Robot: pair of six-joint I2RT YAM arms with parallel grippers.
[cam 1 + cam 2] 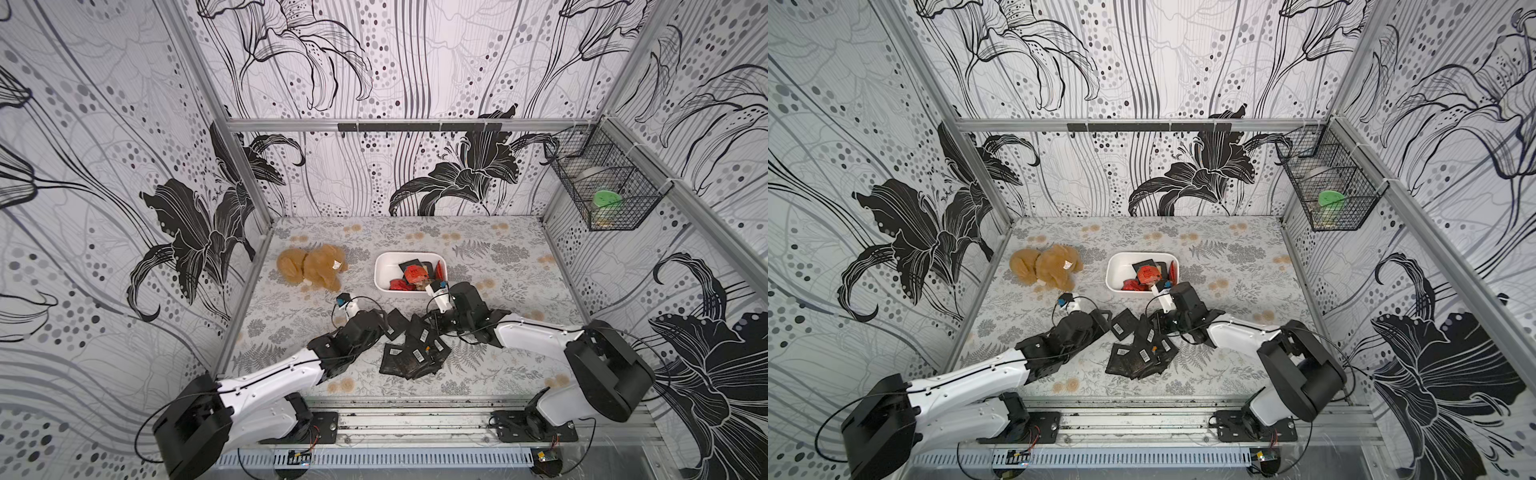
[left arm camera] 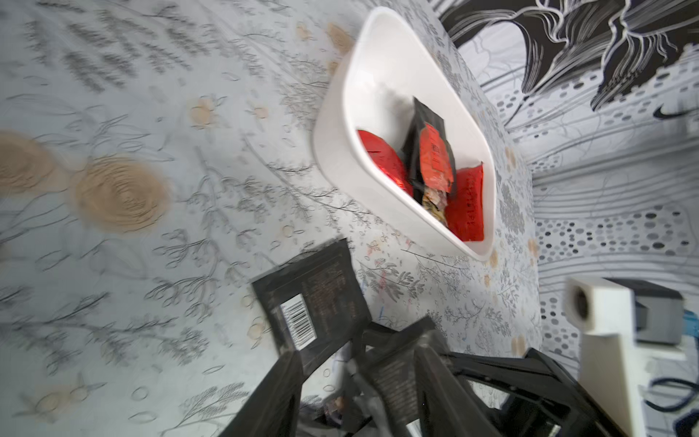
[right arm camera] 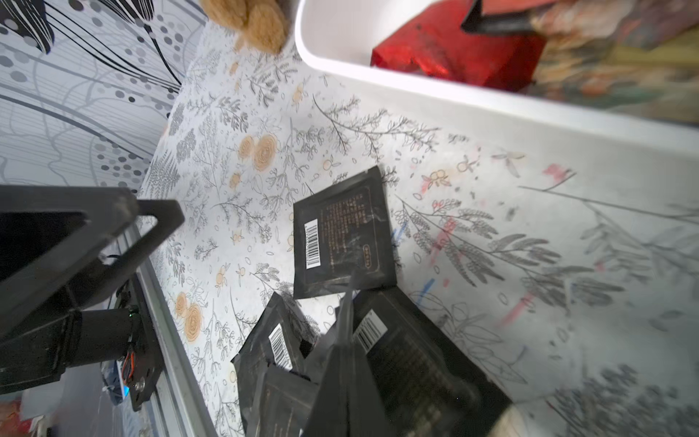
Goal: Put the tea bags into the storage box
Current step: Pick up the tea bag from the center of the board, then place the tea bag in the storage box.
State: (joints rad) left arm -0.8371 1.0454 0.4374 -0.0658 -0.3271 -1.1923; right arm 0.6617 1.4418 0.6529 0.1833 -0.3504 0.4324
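Floral table (image 1: 498, 257) bears tea bags (image 1: 411, 353), storage box (image 1: 384, 272), plush toy (image 1: 316, 268).

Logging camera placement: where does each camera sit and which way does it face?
Top views: high above the arm bases, looking down on the white rectangular plastic storage box, the black square tea bag sachets, the left arm and right arm.
Left wrist: low, facing the storage box; left gripper's fingers show.
Right wrist: low over the sachets; right gripper's fingers show.
Shared: both wrist views see box and sachets.
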